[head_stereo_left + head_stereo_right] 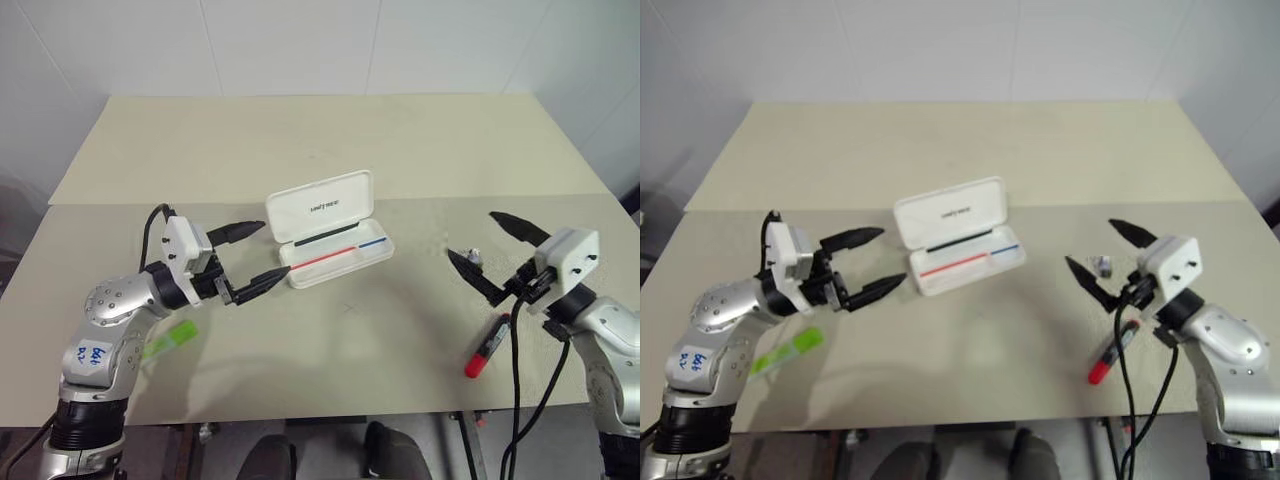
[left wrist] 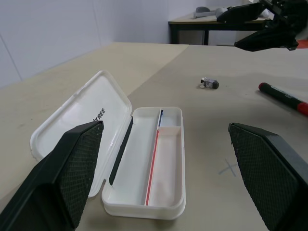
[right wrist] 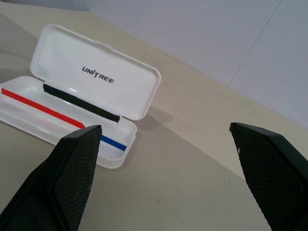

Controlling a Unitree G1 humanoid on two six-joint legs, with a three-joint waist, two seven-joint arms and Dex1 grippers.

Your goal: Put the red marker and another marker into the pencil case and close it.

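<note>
**Both jaws spread and empty; nothing is in the case yet**

The jaws of the left gripper [image 1: 252, 256] stand wide apart with nothing between them, its fingertips hovering just beside the near left end of the pencil case [image 1: 330, 243]. The right gripper [image 1: 493, 252] is likewise spread and empty, held above the table [image 1: 330, 350] well to the right of the case.

The case lies open near the middle of the table, its lid tipped back and its tray bare apart from the printed red-and-blue stripe. The red marker [image 1: 487, 347] lies on the table below the right gripper, close to the front edge. The green highlighter [image 1: 788, 352] lies near the front left, beside the left arm. A tiny grey object [image 1: 1101, 264] rests between the right gripper's fingers as seen from above, on the table.

As I judge it, no step is done: both markers must be picked up, placed in the tray, and the lid shut.
</note>
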